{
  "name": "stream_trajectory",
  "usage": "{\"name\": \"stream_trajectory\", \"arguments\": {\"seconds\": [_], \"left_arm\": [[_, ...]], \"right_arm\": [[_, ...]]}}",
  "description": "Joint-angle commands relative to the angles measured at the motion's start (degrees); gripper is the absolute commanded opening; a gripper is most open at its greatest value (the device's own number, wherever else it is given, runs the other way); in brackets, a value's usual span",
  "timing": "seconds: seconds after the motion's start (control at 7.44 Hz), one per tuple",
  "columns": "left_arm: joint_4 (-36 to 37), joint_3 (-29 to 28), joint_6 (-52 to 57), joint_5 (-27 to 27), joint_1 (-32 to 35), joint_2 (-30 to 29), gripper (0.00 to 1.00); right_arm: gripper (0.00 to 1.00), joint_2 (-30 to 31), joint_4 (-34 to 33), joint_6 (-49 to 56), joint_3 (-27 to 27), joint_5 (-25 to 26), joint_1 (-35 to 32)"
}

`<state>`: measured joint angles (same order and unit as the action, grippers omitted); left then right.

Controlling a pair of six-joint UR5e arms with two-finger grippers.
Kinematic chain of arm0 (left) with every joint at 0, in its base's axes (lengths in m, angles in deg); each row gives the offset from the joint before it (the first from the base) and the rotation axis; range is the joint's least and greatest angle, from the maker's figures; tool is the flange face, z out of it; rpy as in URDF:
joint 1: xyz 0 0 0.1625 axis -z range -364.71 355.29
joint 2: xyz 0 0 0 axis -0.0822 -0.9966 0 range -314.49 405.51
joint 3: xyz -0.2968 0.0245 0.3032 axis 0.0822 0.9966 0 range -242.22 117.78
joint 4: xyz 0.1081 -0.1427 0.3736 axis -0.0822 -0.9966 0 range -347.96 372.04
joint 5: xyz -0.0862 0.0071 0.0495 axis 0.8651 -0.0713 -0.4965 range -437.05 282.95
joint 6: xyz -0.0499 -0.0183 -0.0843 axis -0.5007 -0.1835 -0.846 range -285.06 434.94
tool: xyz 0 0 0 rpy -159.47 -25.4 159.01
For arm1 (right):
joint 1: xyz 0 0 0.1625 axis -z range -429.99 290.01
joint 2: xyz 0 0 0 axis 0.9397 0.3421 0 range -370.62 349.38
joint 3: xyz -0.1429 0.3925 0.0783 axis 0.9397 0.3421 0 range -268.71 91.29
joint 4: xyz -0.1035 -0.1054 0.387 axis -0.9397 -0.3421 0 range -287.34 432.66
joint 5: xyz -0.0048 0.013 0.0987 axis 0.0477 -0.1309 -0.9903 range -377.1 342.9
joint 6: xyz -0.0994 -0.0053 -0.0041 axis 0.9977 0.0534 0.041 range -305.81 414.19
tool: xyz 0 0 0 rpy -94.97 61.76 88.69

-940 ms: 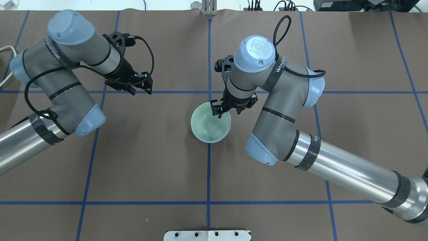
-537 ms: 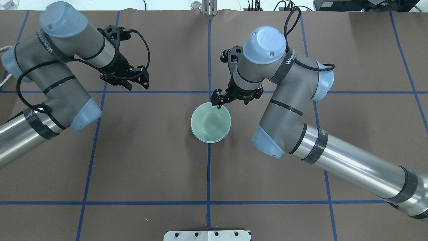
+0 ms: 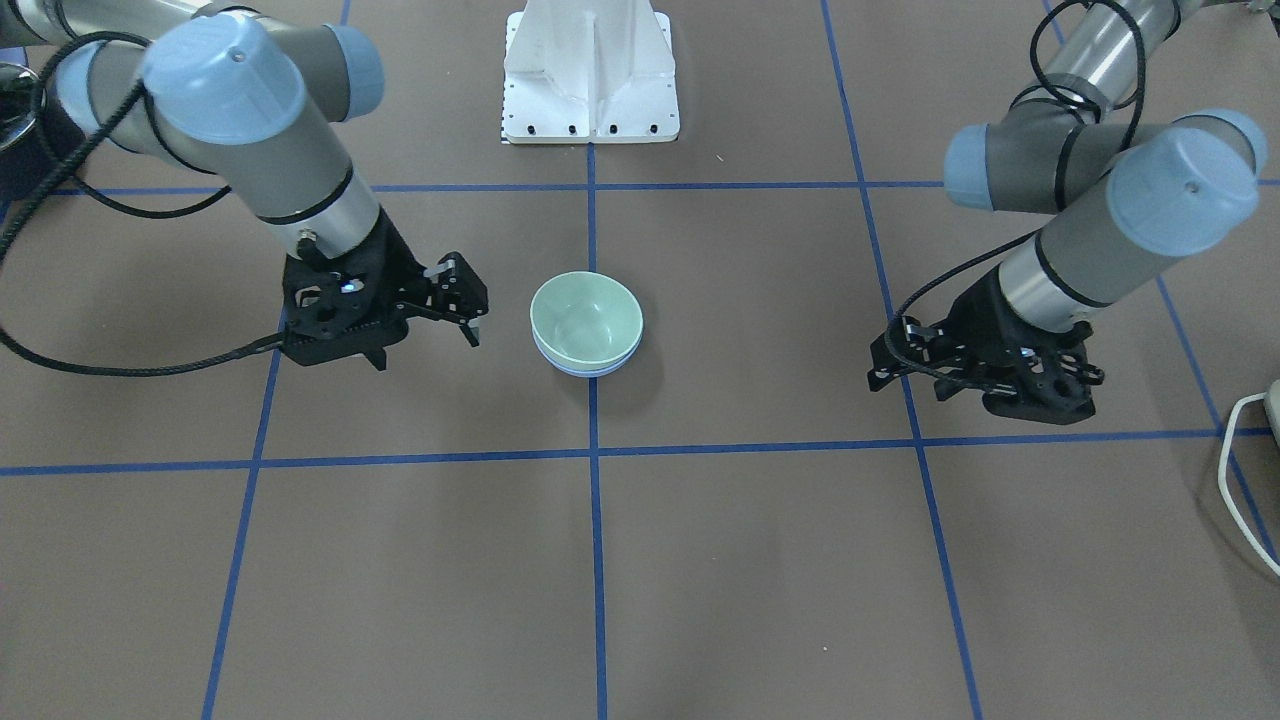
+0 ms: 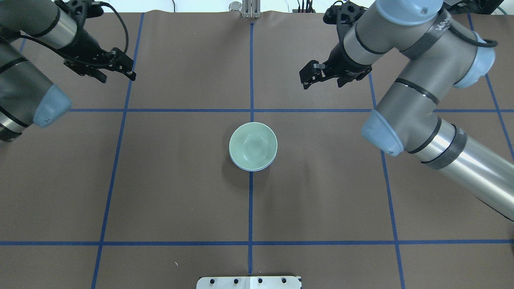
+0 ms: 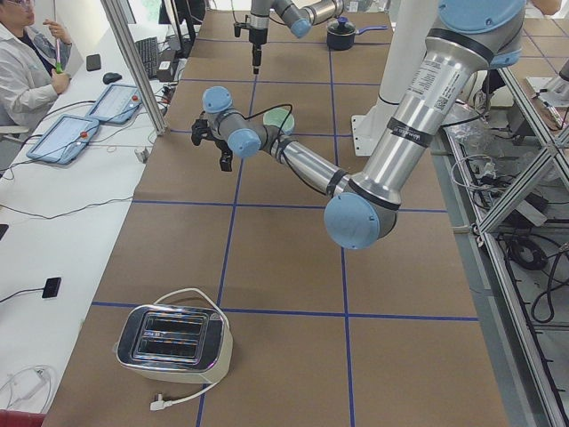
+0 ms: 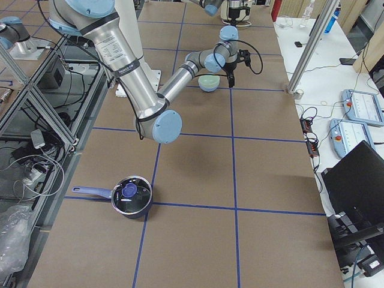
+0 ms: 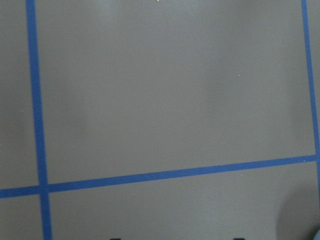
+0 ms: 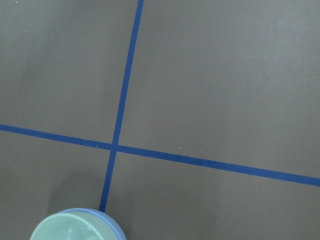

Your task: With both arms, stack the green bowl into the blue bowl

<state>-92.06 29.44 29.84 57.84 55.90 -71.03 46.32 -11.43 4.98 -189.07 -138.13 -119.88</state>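
The brown-topped table (image 4: 180, 192) is carrying a grid of blue tape lines (image 4: 251, 208). A white pedestal (image 3: 590, 75) is standing at the middle of one long edge of the table. A silver toaster (image 5: 173, 342) is sitting on one end of the table, a lidded dark pot (image 6: 132, 198) on the other. Along the table's other long edge a white bench (image 5: 44, 231) is running, carrying two control pads (image 5: 116, 102); a person in a white coat (image 5: 22, 76) is showing at its far end. Behind the table's pedestal edge, aluminium framing (image 5: 520, 169) is holding loose cables (image 5: 524, 253). Soft, even light is falling on the table.
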Motion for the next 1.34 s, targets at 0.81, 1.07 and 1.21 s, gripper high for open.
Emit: {"name": "stream_trajectory", "arguments": {"seconds": [0.81, 1.07, 1.21], "left_arm": [[30.18, 8.98, 47.11, 0.81, 20.76, 13.18, 1.00], [29.48, 9.59, 47.30, 0.03, 21.12, 14.59, 1.00], [29.39, 9.16, 47.47, -1.98, 21.38, 14.86, 0.99]], "right_arm": [[1.00, 22.41, -0.72, 24.34, 0.85, -6.82, -21.81], [1.00, 23.65, -1.33, 34.03, 4.80, -9.04, -26.21], [1.00, 23.92, -5.16, 37.66, 4.64, -9.13, -28.75]]}}
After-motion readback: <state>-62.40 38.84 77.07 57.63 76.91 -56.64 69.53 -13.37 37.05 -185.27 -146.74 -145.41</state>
